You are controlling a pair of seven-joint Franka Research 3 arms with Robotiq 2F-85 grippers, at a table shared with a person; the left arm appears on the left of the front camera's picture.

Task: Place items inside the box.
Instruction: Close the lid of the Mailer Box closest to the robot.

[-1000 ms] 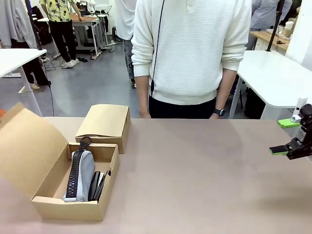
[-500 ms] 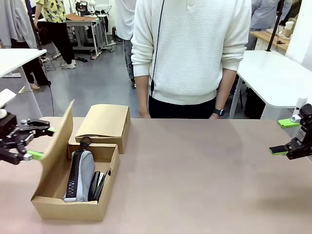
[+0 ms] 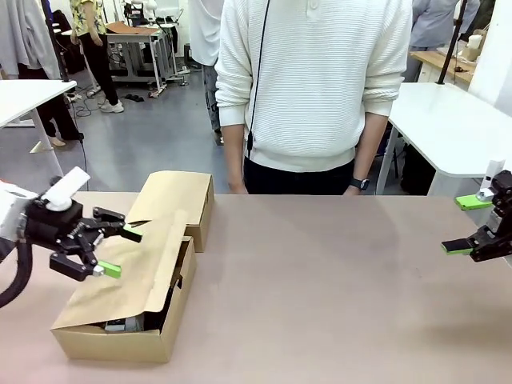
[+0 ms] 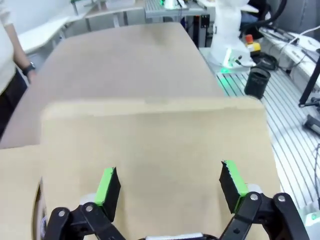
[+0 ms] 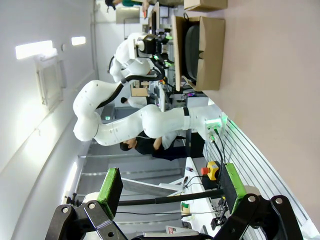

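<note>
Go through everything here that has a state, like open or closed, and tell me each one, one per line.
Front box: lid tipped most of the way down, not fully shut; contents barely visible through the remaining gap.
Rear box: closed.
Left end effector: open, against the lid's outer face.
Right end effector: open, empty, near the table's right edge.
Person: standing at the far side, hands behind the table edge.

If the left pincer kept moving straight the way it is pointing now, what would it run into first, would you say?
Most likely the box lid. The left pincer is open and aimed squarely at that cardboard flap, which spans the space ahead of both fingers. In the front view it sits right at the lid, though whether it is already touching is unclear.
</note>
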